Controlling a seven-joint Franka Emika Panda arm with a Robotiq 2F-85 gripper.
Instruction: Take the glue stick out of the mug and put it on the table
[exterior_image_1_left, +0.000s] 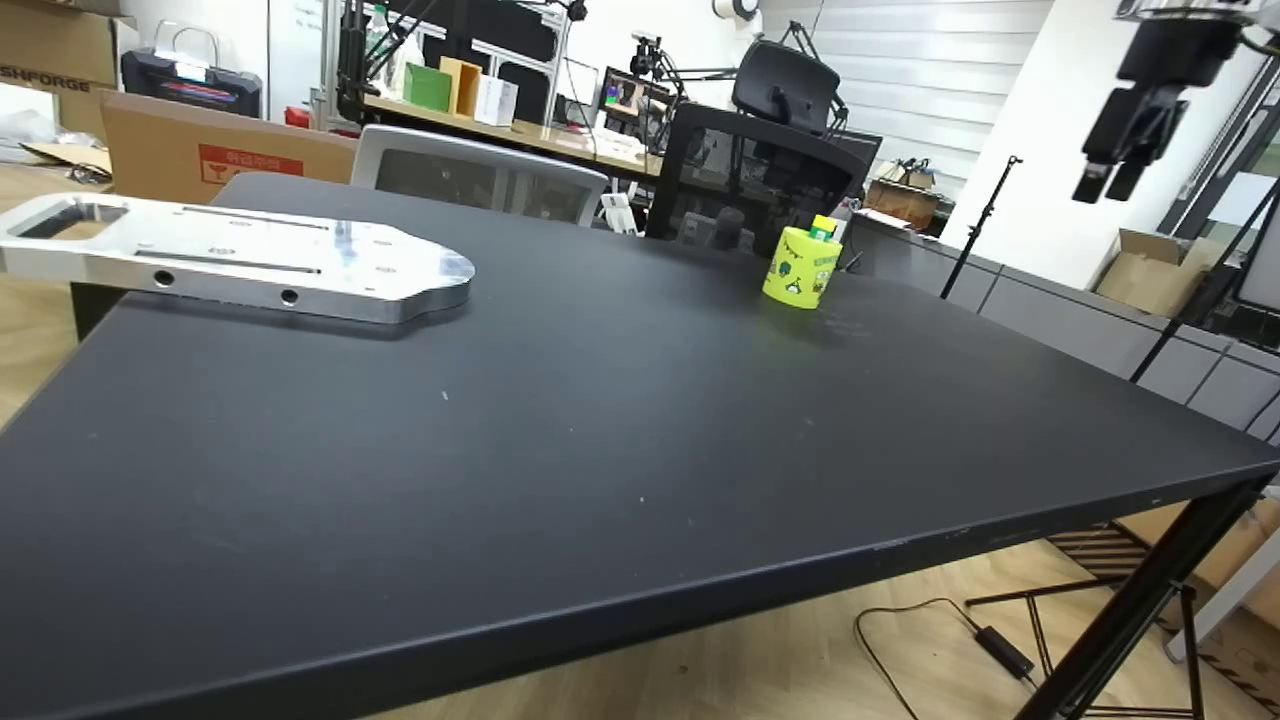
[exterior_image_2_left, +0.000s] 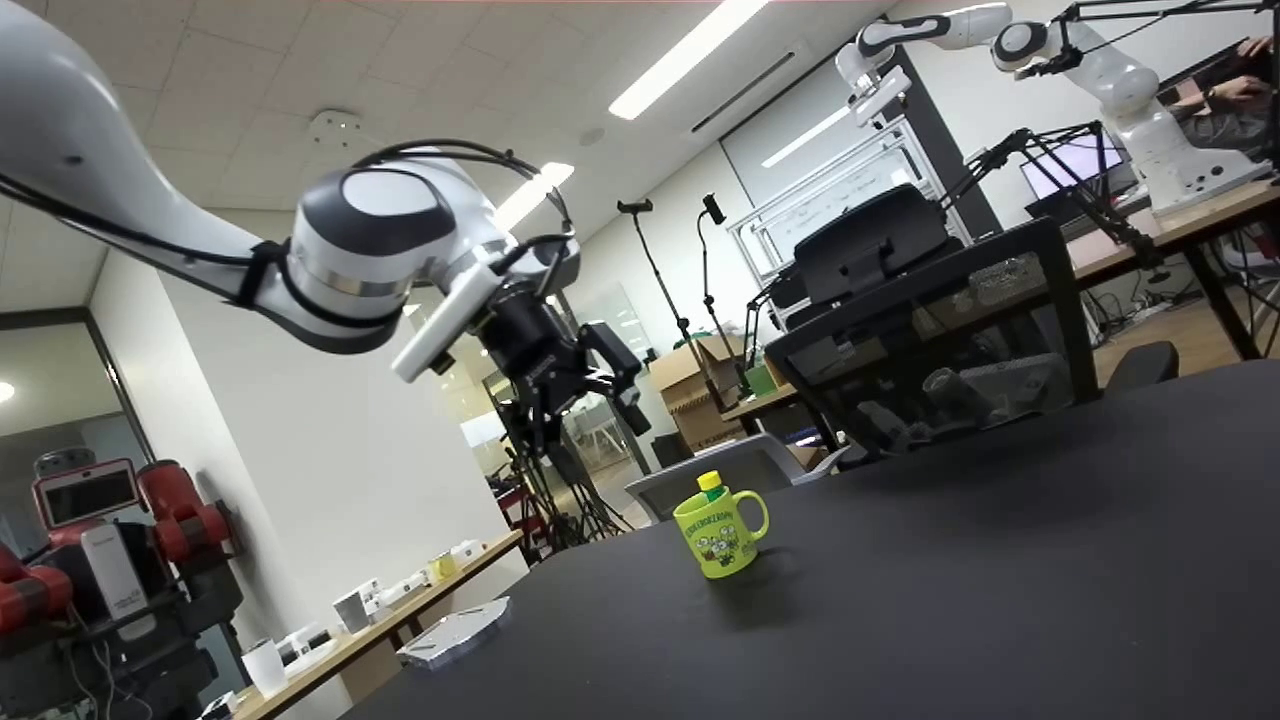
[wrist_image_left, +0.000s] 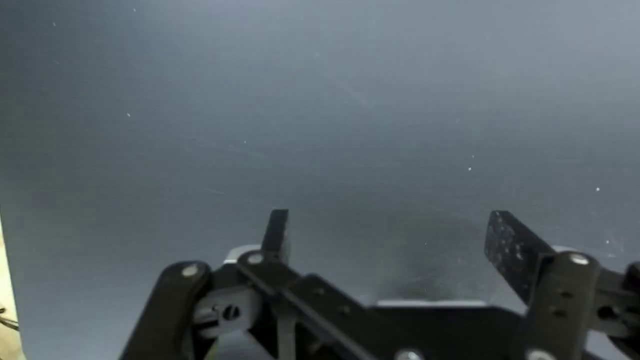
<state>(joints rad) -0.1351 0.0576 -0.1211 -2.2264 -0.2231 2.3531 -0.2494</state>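
Beneath every item inspected, the table is serving as support and as eventual landing place. Across its left edge in an exterior view, a metal plate is jutting outward, reason not evident. High over the surface, the gripper is hanging with fingers spread and nothing between them, presumably leaving room to straddle something slim. Near the far edge, close to a corner, the mug is standing upright. Inside, the glue stick is resting, its yellow end projecting above the rim, likely offering the grip.
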